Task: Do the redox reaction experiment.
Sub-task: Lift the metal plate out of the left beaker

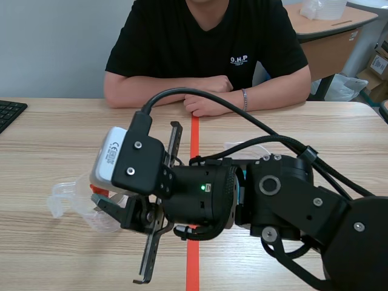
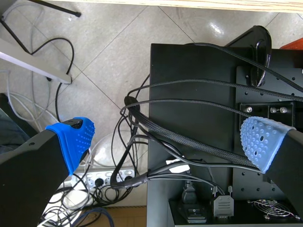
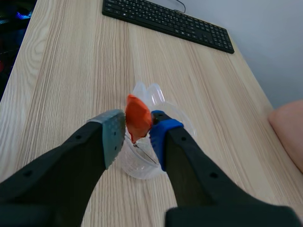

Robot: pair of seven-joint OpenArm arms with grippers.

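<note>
Right gripper (image 3: 137, 135) pinched shut on one orange dropper (image 3: 137, 118), tip down in one clear cup (image 3: 142, 168) toward the table's (image 3: 61, 71) left edge | step, seemingly: dosing drops; next needs a gentle squeeze | left gripper (image 2: 168, 142) wide open, empty, below the table | one keyboard (image 3: 165, 21), far-left corner

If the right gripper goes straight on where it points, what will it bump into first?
Probably the clear cup, just beneath the right gripper. The orange piece it pinches hangs over the cup and would likely touch first, though depth is unclear.
</note>
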